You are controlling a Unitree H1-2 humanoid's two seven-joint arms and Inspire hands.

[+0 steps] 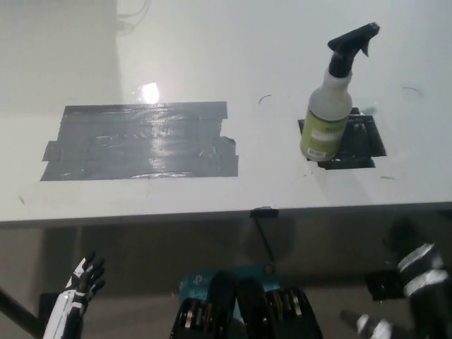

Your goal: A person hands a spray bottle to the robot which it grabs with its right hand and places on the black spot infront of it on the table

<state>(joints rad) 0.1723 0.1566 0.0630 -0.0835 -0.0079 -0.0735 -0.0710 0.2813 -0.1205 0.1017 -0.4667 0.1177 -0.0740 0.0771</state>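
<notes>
White bench (pixel 212 63) carried the spray bottle (pixel 328 113), upright on the black spot (pixel 357 145). Right hand (pixel 406 296) hung blurred below, grip unclear; left hand (pixel 81 282) rested low, fingers spread.

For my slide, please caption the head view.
Spray bottle upright on black spot; both hands low in view.

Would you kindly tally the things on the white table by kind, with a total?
Spray bottle: 1
Black spot of tape under the bottle: 1
Large grey tape patch: 1
Total: 3
</notes>
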